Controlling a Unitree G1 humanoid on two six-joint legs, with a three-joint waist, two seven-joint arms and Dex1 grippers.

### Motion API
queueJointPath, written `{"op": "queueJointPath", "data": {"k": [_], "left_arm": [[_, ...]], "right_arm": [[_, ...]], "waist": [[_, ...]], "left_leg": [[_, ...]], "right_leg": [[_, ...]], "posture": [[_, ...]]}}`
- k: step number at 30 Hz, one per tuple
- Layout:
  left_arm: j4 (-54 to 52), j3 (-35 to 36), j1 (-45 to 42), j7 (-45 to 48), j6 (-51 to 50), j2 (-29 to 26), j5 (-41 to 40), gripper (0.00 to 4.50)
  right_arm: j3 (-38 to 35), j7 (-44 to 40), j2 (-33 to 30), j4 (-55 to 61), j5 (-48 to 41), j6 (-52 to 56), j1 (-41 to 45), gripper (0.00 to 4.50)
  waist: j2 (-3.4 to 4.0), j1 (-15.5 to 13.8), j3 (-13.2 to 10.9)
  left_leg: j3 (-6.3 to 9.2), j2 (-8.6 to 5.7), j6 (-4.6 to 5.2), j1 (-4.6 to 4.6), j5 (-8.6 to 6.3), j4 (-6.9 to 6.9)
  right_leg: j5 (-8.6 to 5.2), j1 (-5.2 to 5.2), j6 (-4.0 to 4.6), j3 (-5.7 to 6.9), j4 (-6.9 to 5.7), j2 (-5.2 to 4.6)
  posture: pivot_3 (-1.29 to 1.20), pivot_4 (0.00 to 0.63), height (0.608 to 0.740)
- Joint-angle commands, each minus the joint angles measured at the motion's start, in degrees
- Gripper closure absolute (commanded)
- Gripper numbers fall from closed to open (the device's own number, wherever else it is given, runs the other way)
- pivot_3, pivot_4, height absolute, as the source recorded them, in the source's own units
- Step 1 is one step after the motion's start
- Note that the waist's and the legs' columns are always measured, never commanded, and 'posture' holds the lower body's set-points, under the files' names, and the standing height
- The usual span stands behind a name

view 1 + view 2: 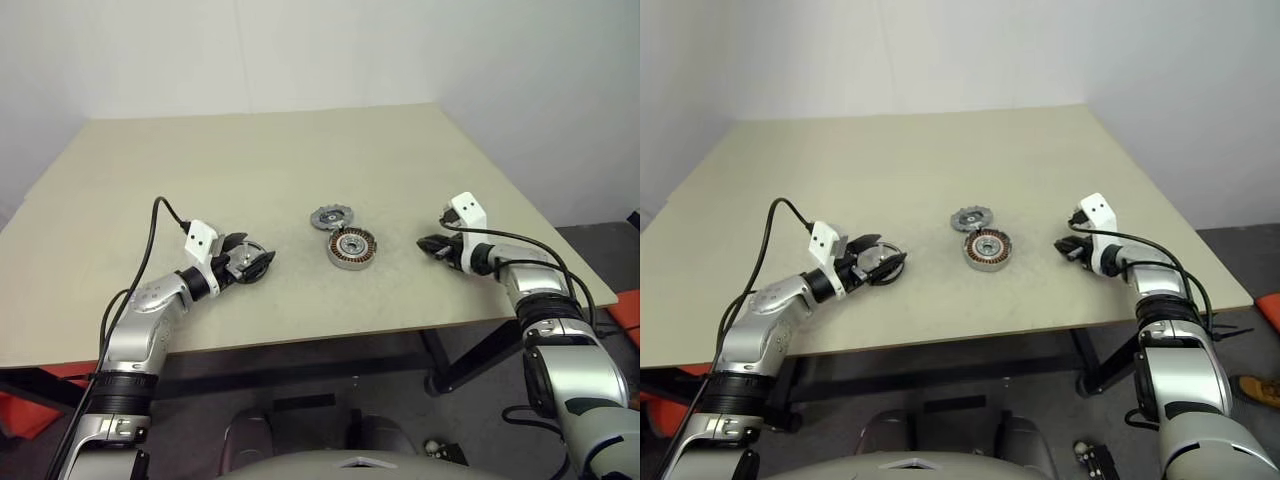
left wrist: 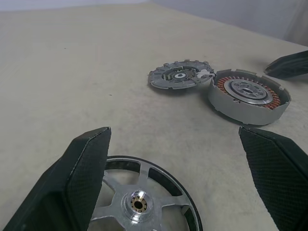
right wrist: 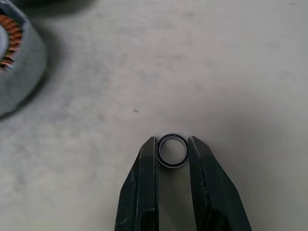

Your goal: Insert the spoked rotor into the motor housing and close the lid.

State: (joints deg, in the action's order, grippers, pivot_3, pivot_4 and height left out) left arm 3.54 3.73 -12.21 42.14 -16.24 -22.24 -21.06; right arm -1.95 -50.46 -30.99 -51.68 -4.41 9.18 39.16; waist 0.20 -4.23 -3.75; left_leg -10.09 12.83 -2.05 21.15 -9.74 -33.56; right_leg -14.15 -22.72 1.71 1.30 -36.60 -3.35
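The right gripper (image 3: pixel 173 144) was clenched on a small ring (image 3: pixel 173 150), a thin dark-edged metal band pinched upright between its two fingertips just above the beige worktop (image 1: pixel 250 160). Beyond those fingertips and off to one side, near but apart from them, stood the motor housing (image 1: pixel 352 247), a short silver-rimmed cup with copper-coloured windings around its central hub, sitting upright on the worktop. Just past the housing, touching or nearly touching its rim, lay the lid (image 1: pixel 328 216), a dark grey disc with a notched edge and a lighter centre, flat on the surface. The left gripper (image 2: pixel 187 163) was released, its black fingers (image 2: pixel 77 178) spread wide and pointing roughly level toward the housing. Between those fingers and right at their base sat the spoked rotor (image 2: pixel 139 202), a flat silver wheel with a brass-coloured hub centre and a dark rim; whether either finger touched it could not be told. The housing and lid lay well ahead of this gripper, with bare worktop between.
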Motion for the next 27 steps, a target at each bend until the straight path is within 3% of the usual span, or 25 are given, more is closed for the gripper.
{"op": "queueJointPath", "data": {"k": [1, 10, 27], "left_arm": [[-2.80, -0.03, -0.53, 0.33, 0.13, -0.16, -0.60, 0.00], [-2.91, -0.65, -0.90, 0.25, -0.36, 0.20, -0.77, 0.00], [-3.44, -0.25, -0.42, -0.36, -0.12, -0.14, -0.44, 0.00]], "right_arm": [[-0.50, -3.68, 2.11, 11.88, -4.39, 3.54, -0.18, 3.94], [4.79, -5.13, 7.94, 31.39, -6.74, 12.85, -3.72, 3.94], [8.23, -4.87, 7.05, 31.45, -5.37, 12.88, -5.87, 3.94]], "waist": [[0.00, 0.01, 0.00], [0.03, -1.50, -0.02], [0.03, -1.45, -0.02]], "left_leg": [[-0.01, -0.01, -0.07, 0.03, 0.05, 0.16], [-0.02, -0.03, -0.08, 0.35, -0.05, 0.51], [0.03, -0.05, -0.22, 0.32, 0.02, 0.50]], "right_leg": [[0.05, -0.12, 0.08, 0.00, 0.00, 0.00], [0.13, -0.37, 0.67, 0.07, 0.20, 0.03], [0.16, -0.30, 0.62, 0.09, 0.19, 0.01]], "posture": [[0.00, 0.000, 0.740], [0.00, 0.000, 0.740], [0.00, 0.000, 0.740]]}}
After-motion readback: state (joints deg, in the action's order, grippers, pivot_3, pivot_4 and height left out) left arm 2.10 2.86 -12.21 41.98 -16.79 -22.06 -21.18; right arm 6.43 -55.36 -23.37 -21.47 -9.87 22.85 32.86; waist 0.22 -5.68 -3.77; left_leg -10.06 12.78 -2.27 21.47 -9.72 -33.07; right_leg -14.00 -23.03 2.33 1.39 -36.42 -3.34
